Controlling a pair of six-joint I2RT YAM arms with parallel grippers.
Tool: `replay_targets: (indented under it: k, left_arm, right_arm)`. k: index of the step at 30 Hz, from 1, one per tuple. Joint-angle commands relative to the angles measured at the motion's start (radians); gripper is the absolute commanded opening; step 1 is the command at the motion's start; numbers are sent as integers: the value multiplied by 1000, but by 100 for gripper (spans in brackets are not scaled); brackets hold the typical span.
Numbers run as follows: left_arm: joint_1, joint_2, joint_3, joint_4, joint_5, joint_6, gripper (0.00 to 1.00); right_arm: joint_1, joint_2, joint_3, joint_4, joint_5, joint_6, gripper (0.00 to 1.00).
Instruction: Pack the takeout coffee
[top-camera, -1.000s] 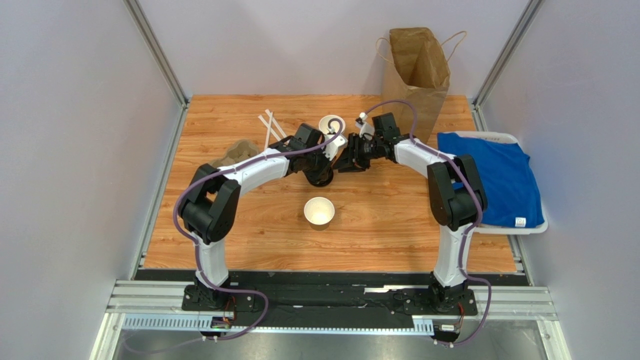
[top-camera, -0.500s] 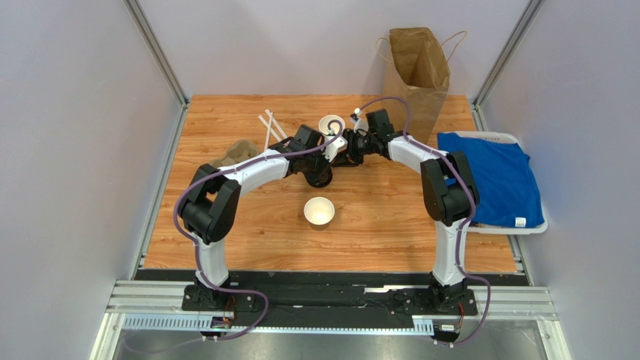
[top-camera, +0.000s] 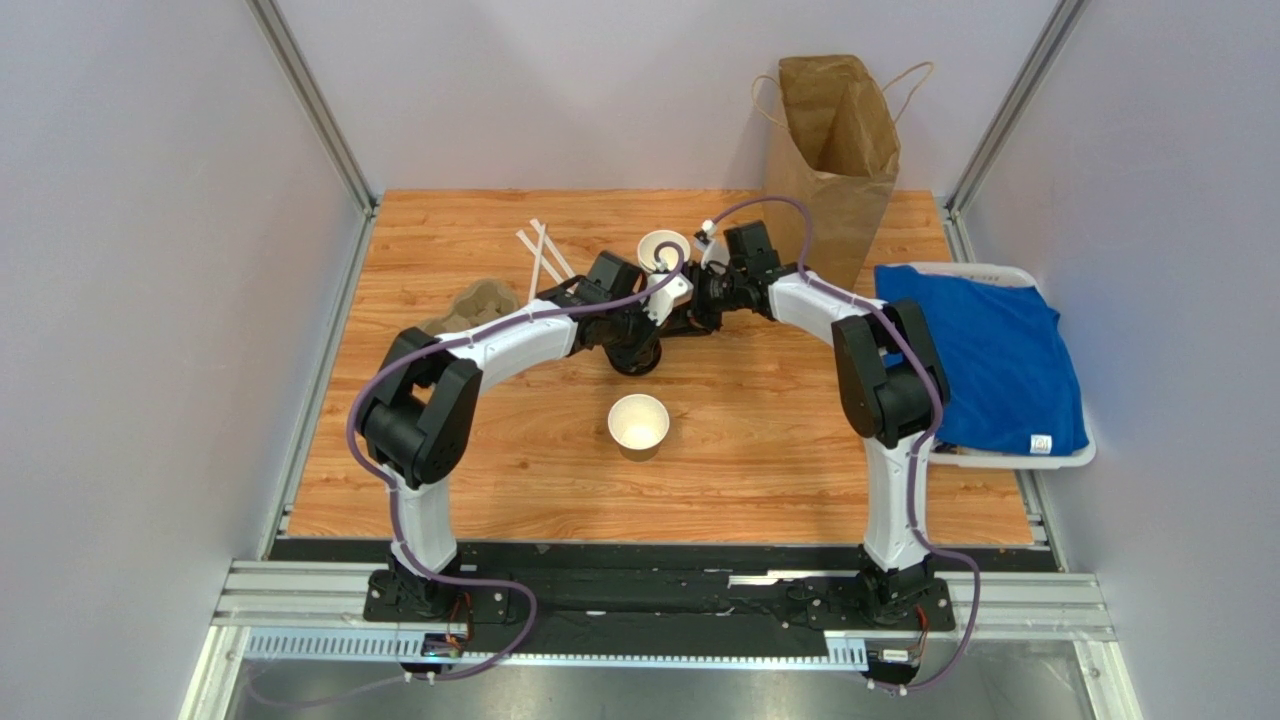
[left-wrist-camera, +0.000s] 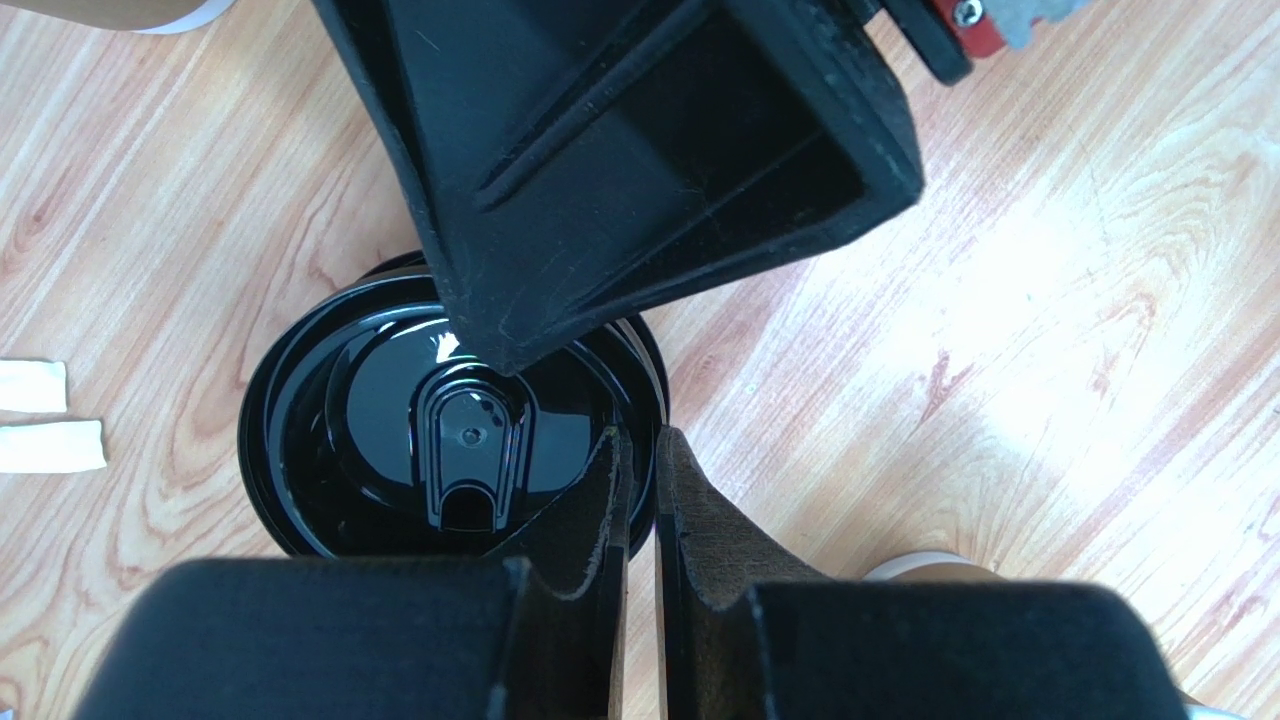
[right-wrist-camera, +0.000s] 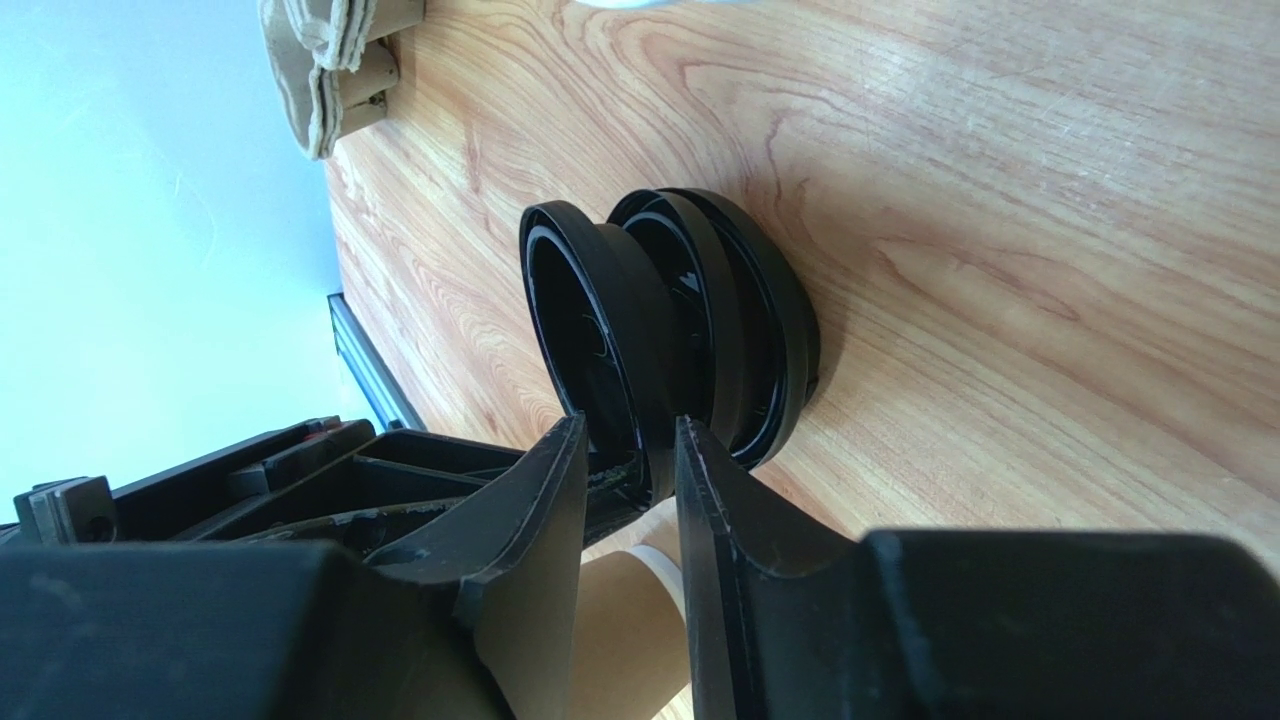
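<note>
Our right hand is narrow, closing around the rim of the stack of black lids on the bench. Our left hand is nearly shut on the stack's rim, seemingly pinning it. Just beyond both hands stands an open cup. A 2nd open cup sits nearer us, and the bag stands at the far right, well apart.

The coffee is not yet lidded, so we judge the step to be separating a lid. Next we need to lift it clear while the left hand holds the rest, then carry it level over a cup and press it on.

Against 1 s ago, our right arm has swung in toward the left hand. The cups and bag lie unchanged.
</note>
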Motion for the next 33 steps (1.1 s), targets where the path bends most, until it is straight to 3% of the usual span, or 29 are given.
replay_targets:
  k: [1, 13, 17, 22, 27, 33]
  left_arm:
    - [0, -57, -1, 43, 41, 27, 0]
    - [-1, -57, -13, 49, 47, 24, 0]
    - [-1, -57, -13, 51, 45, 24, 0]
    - [0, -49, -8, 40, 27, 25, 2]
    - [-1, -40, 11, 20, 8, 25, 10]
    - [0, -49, 27, -5, 1, 18, 32]
  right_arm:
    - [11, 9, 39, 35, 18, 9, 33]
    - [28, 15, 57, 38, 26, 6, 31]
    - [28, 24, 62, 36, 28, 1, 21]
    - [28, 26, 72, 21, 34, -6, 1]
    - [28, 21, 79, 12, 38, -11, 0]
    - [28, 21, 88, 16, 29, -14, 0]
